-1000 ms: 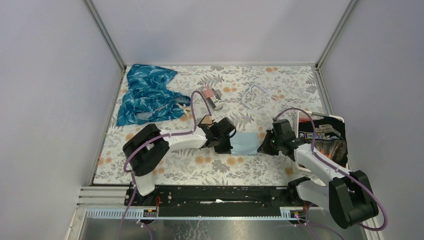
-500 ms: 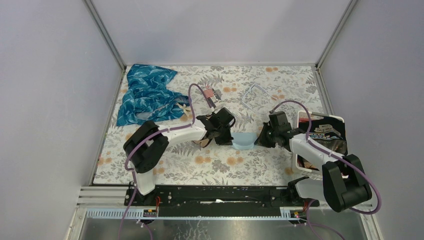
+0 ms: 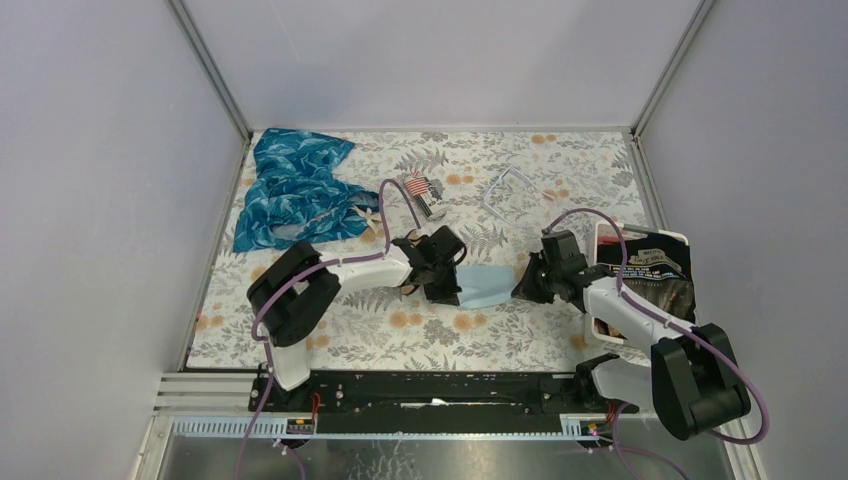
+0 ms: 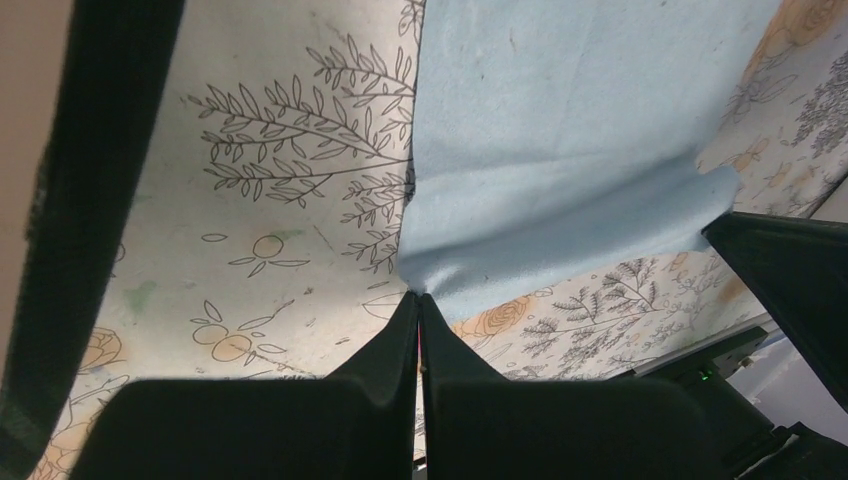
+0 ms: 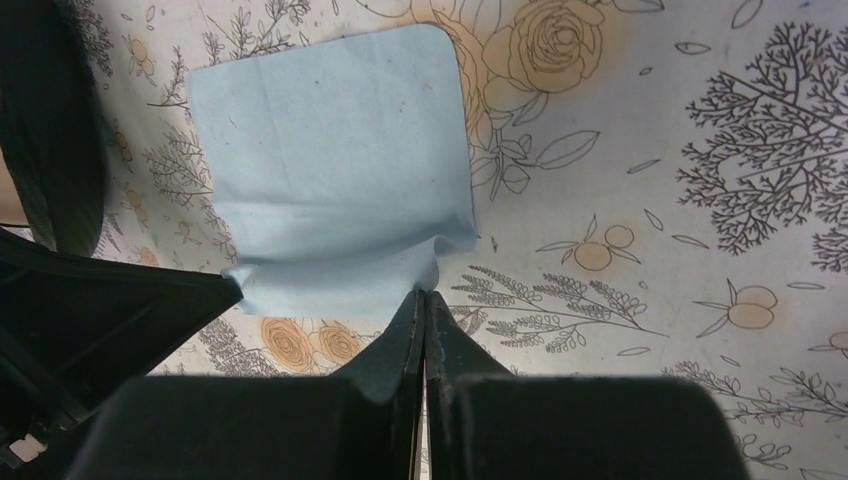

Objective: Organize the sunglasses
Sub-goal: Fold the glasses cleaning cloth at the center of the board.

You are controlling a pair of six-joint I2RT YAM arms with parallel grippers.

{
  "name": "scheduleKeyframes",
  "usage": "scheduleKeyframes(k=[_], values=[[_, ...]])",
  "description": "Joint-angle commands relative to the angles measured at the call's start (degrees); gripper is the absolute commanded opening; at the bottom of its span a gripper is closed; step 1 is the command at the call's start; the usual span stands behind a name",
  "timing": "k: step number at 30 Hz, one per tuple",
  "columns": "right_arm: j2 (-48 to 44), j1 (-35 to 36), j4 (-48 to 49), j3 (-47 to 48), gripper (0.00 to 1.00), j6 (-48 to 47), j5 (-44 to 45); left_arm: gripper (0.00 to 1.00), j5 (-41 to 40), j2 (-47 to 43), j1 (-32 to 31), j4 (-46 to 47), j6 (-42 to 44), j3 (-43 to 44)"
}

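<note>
While slack, cloth edge between fingers

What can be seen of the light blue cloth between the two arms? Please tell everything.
The light blue cloth is a thin, soft-looking rectangle with rounded corners and a few faint specks. The shut left gripper pinches one near corner, and the shut right gripper pinches the other. The edge between them is wrinkled and a little slack. The far part seems to lie flat on the flowered table cover.

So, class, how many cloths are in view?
2: a patterned blue cloth at the far left, and a pale blue cloth in the middle. Others may be hidden.
</note>
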Motion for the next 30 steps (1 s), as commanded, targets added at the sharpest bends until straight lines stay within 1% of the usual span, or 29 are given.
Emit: scheduleKeyframes(k=[1, 10, 16, 25, 30], values=[[-1.9, 0.0, -1.3, -0.3, 0.00, 0.0, -0.9, 0.00, 0.5, -0.7, -0.5, -0.4, -0.3, -1.1], [0.5, 0.0, -0.1, 3.5, 0.00, -0.1, 0.0, 0.00, -1.1, -0.2, 1.2, -1.5, 1.1, 3.2], [3.2, 0.0, 2.2, 4.5, 0.00, -0.2, 0.8, 0.00, -0.7, 2.4, 2.8, -2.2, 2.8, 6.3], [6.3, 0.0, 4.5, 5.7, 0.00, 0.1, 2.3, 0.00, 0.4, 5.7, 4.1, -1.3, 3.5, 8.4], [7.6, 0.0, 4.9, 5.7, 0.00, -0.2, 2.9, 0.00, 0.1, 6.0, 4.8, -0.9, 3.3, 8.1]])
